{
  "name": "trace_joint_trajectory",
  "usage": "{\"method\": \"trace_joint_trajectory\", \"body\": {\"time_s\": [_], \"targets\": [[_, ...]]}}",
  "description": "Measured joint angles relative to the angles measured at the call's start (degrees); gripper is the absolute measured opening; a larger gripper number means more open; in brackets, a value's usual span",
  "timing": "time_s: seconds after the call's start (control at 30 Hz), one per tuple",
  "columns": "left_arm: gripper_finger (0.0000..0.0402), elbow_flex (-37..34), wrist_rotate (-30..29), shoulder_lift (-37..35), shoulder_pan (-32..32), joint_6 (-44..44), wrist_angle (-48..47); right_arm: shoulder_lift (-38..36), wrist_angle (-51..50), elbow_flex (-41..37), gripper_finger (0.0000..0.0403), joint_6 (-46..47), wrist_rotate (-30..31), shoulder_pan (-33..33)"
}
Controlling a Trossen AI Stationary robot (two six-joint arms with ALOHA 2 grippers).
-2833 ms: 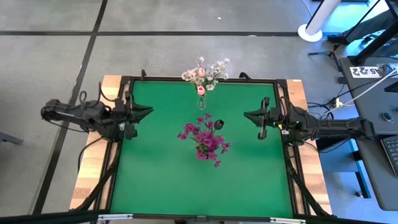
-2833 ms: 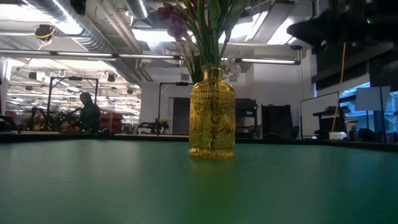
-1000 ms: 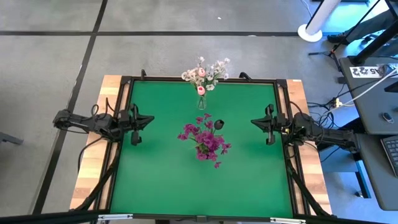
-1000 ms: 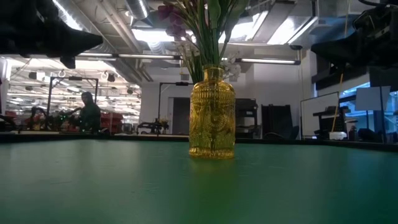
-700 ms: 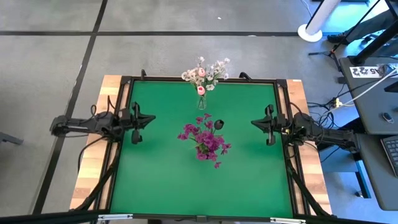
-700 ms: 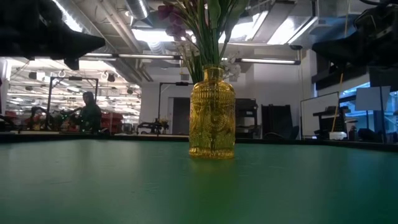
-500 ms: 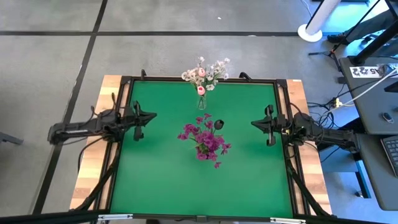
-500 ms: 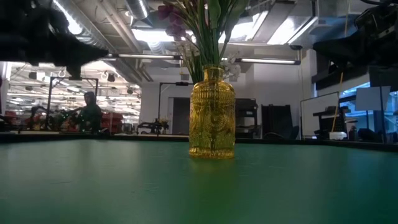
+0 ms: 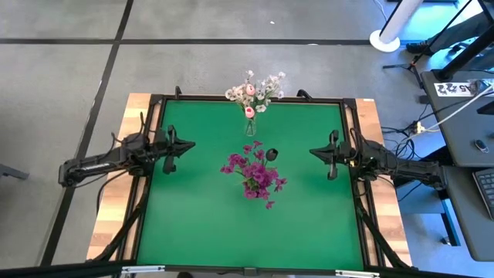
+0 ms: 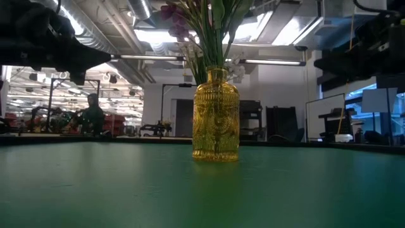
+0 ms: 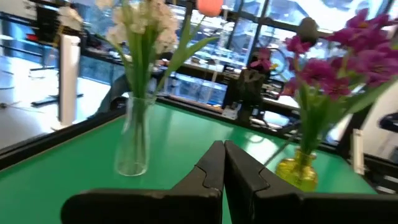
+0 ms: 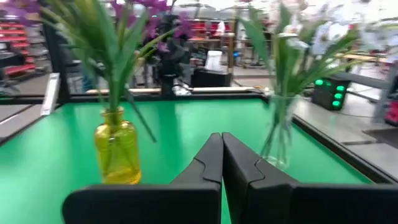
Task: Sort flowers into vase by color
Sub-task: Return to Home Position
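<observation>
Purple-magenta blossoms (image 9: 254, 172) stand with their stems in a yellow glass vase (image 10: 216, 116) at the table's middle, also visible as the yellow vase (image 11: 298, 172) and yellow vase (image 12: 116, 154). White clusters and pink buds (image 9: 255, 91) stand in a clear glass vase (image 11: 134, 138) near the far edge, seen too as the clear vase (image 12: 277, 138). My left gripper (image 9: 190, 144) hovers shut over the table's left side, left of the yellow vase. My right gripper (image 9: 312, 151) hovers shut over the right side.
A black frame (image 9: 255, 99) borders the green mat (image 9: 208, 216). Wide bare mat lies on the near half. A person (image 10: 91, 114) is far off in the room behind. A desk with gear (image 9: 471, 116) stands beyond the right edge.
My left arm has swung, its gripper coming down and shifting slightly toward the table's middle. My right gripper has come down and shifted a little sideways. The vases and flowers have stayed still.
</observation>
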Motion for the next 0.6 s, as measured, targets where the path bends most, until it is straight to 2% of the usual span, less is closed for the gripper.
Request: {"method": "trace_joint_trajectory", "body": {"time_s": [0.17, 0.6], "targets": [[0.0, 0.0, 2.65, 0.0, -0.09, 0.0, 1.65, -0.01, 1.98, 0.0, 0.0001, 0.02, -3.36, 0.0], [0.0, 0.0, 2.61, 0.0, -0.19, -3.56, -0.55, 0.17, -0.22, 0.0, 0.0001, 1.52, 0.53, 0.0]]}}
